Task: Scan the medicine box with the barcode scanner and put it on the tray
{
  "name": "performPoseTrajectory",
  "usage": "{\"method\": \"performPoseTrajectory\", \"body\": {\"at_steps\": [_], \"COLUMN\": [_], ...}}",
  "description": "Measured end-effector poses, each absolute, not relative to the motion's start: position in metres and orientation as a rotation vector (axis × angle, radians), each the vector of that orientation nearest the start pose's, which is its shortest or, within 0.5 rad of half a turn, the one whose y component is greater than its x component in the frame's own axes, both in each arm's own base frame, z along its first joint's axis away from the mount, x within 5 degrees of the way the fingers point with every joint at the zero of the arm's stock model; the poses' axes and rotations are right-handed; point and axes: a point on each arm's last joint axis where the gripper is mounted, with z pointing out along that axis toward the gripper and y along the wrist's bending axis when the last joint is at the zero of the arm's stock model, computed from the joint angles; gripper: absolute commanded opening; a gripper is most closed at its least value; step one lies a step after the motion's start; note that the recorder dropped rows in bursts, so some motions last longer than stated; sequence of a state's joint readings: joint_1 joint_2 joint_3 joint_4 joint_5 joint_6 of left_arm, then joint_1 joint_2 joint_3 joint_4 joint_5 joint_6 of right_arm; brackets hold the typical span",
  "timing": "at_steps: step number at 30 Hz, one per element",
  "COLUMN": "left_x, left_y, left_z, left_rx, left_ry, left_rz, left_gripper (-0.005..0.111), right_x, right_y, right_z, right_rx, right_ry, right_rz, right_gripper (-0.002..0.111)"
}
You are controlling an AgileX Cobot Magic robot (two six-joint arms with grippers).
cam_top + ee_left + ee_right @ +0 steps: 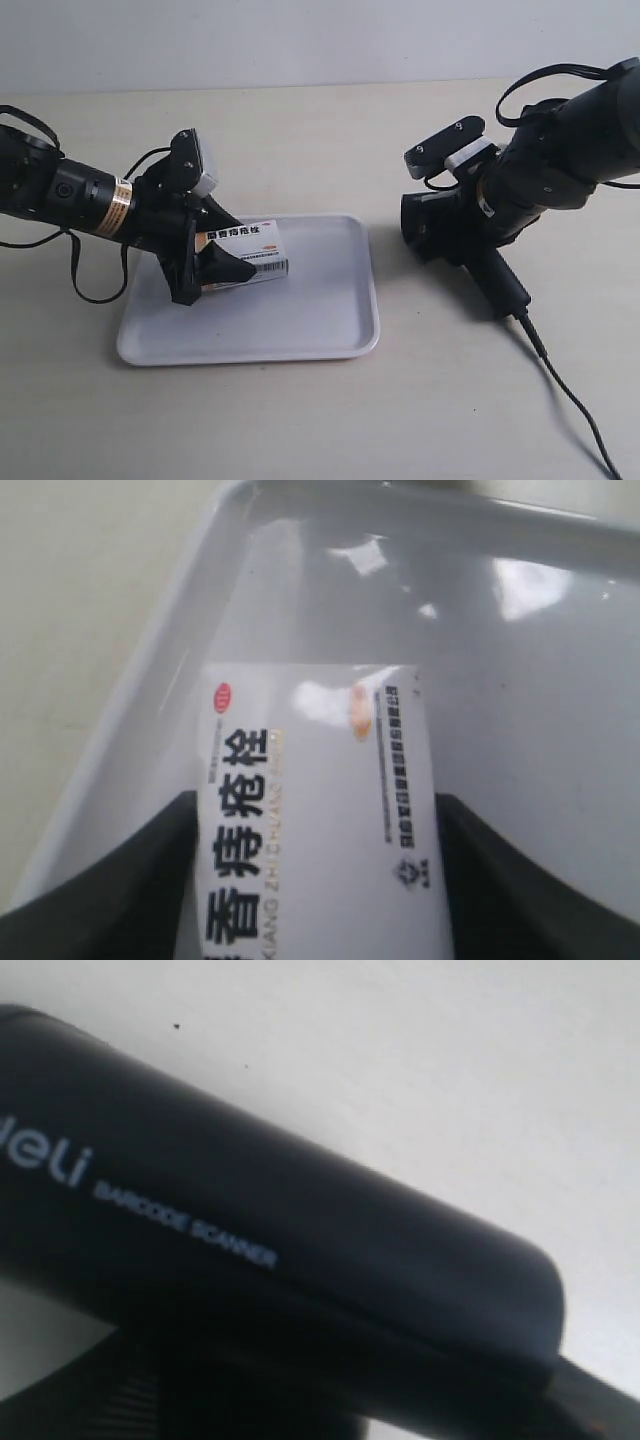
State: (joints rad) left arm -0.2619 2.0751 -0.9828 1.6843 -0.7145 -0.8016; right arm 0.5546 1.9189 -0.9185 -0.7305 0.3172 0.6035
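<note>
"deli BARCODE SCANNER" on barcode scanner, "香痔疮栓" on medicine box

White carton, white tray, black scanner

The medicine box is white with black Chinese characters, a small red mark and an orange spot; the exterior view adds a tan band. Under it the tray is glossy white. The scanner is matt black with pale grey lettering, its cable black, on a beige table.
</note>
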Motion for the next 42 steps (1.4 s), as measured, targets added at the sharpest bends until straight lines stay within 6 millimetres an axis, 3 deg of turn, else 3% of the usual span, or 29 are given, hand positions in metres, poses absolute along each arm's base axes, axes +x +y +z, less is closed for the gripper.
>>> {"method": "performPoseTrajectory", "body": {"at_steps": [3,10,14,19,22,25,28,32,33,35,37,42], "left_x": [0.328,0.326,0.327,0.326,0.322,0.311,0.295,0.271,0.266,0.251,0.236,0.195], "left_y": [-0.148,-0.147,-0.147,-0.147,-0.147,-0.145,-0.142,-0.135,-0.134,-0.130,-0.126,-0.108], "left_z": [0.088,0.088,0.104,0.147,0.176,0.200,0.218,0.245,0.250,0.260,0.265,0.259], "left_rx": [1.479,1.441,1.408,1.311,1.257,1.236,1.211,1.163,1.149,1.129,1.107,0.922], "left_ry": [1.939,2.013,2.006,1.973,1.936,1.890,1.866,1.830,1.826,1.808,1.797,1.814], "left_rz": [-0.649,-0.677,-0.667,-0.649,-0.651,-0.665,-0.673,-0.666,-0.670,-0.668,-0.668,-0.621], "left_gripper": [0.105,0.105,0.105,0.105,0.103,0.091,0.062,0.003,0.001,0.002,0.002,0.002], "right_x": [0.298,0.298,0.298,0.294,0.286,0.274,0.257,0.231,0.223,0.206,0.189,0.151], "right_y": [0.163,0.163,0.163,0.154,0.145,0.140,0.134,0.120,0.116,0.109,0.103,0.094], "right_z": [0.109,0.108,0.114,0.152,0.188,0.226,0.264,0.310,0.319,0.330,0.328,0.304], "right_rx": [-0.782,-0.744,-0.724,-0.653,-0.573,-0.501,-0.453,-0.400,-0.390,-0.388,-0.402,-0.457], "right_ry": [2.568,2.586,2.579,2.548,2.509,2.442,2.355,2.205,2.157,2.053,1.965,1.751], "right_rz": [-0.141,-0.125,-0.117,-0.177,-0.191,-0.098,0.003,0.102,0.132,0.200,0.267,0.433], "right_gripper": [0.039,0.087,0.092,0.083,0.068,0.047,0.027,0.004,0.000,0.000,0.000,0.000]}}
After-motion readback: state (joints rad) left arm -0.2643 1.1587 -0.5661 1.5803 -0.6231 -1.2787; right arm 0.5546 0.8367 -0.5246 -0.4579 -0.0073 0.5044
